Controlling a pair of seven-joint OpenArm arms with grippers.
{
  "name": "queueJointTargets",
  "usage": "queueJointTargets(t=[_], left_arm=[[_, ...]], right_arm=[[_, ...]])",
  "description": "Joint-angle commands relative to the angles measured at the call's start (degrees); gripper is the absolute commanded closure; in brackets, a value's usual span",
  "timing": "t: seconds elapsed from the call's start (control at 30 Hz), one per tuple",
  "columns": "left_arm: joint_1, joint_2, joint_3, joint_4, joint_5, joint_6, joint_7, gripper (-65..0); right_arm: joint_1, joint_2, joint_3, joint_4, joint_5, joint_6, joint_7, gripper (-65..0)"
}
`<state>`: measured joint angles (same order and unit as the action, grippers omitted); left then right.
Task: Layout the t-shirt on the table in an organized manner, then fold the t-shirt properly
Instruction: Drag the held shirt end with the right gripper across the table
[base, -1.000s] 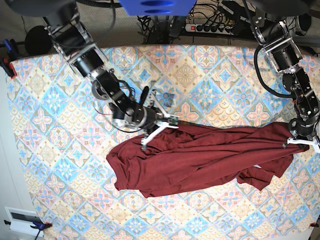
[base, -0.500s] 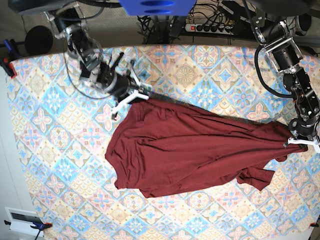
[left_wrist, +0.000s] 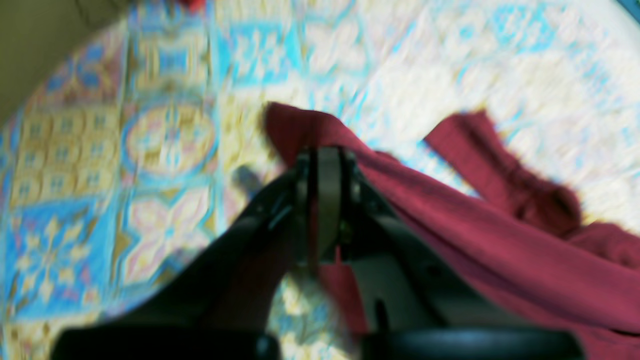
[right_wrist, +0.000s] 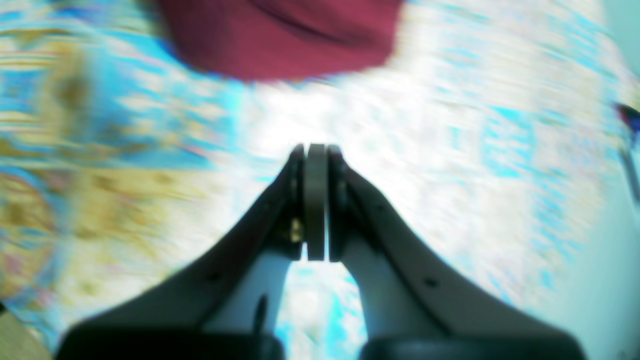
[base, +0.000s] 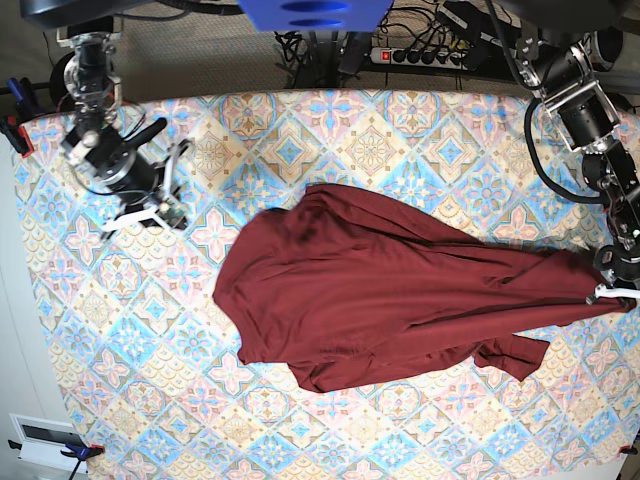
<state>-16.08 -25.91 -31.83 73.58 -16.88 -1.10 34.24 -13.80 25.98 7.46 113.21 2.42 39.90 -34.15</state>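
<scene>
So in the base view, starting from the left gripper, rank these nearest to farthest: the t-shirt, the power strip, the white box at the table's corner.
1. The t-shirt: the left gripper, at the view's right edge, is shut on its end.
2. The power strip: behind the table, top centre-right.
3. The white box: bottom-left corner, opposite side.

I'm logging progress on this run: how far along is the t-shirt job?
Early. The t-shirt lies partly spread but rumpled on the table. The left gripper pinches one end; the right gripper is shut, empty, off to the side. Flattening and every fold remain.
</scene>
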Motion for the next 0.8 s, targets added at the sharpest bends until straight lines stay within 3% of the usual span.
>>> queueJointTargets(t=[0.0, 0.17, 0.37, 0.57, 0.77], left_arm=[[-1.0, -1.2, -0.2, 1.3, -0.3, -0.1, -1.3, 0.0], [-1.0, -0.9, 0.1, 1.3, -0.5, -0.1, -1.1, 0.0], [-0.7, -0.1, 3.7, 1.3, -0.4, -0.1, -1.2, 0.0], [-0.7, 0.2, 4.3, 1.3, -0.3, -0.1, -1.2, 0.0], [-0.4, 0.7, 4.3, 1.3, -0.2, -0.1, -0.8, 0.0]], right_arm=[[0.2, 1.0, 0.6, 0.7, 1.0, 0.1, 1.1, 0.0], [-0.4, 1.0, 0.1, 0.9, 0.9, 0.1, 1.1, 0.0], [-3.6, 0.3, -10.0, 2.0, 0.7, 0.1, 1.1, 0.0], [-2.2, -9.4, -18.1, 2.1, -0.9, 0.1, 1.1, 0.0], [1.5, -20.7, -26.8, 1.4, -11.1, 0.1, 1.1, 0.0]])
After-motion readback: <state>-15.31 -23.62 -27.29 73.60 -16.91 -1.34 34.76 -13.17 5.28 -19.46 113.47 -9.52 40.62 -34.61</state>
